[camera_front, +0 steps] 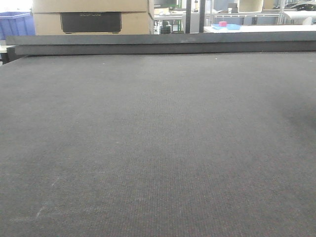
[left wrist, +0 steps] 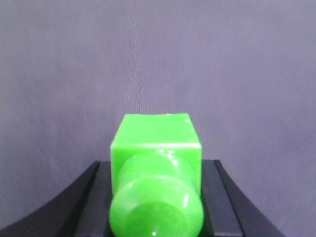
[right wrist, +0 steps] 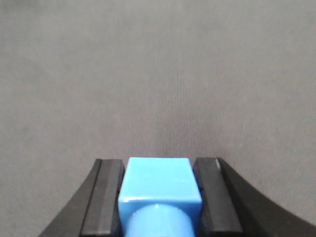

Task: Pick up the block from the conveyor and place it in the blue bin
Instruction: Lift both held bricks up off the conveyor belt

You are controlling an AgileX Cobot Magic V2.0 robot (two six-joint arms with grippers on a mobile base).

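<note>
Left gripper (left wrist: 157,165) clamped on green block (left wrist: 154,131); right gripper (right wrist: 158,163) likewise pinching blue block (right wrist: 159,182), both over the conveyor (camera_front: 158,148). Grab looks done. Next move: carry to blue bin (camera_front: 15,24), far left beyond the rail (camera_front: 158,48), then release.

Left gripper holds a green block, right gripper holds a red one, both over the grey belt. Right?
Not quite. The right gripper holds a blue block, not red, as the right wrist view shows. The left gripper does hold a green block, and both are over the grey belt.
</note>
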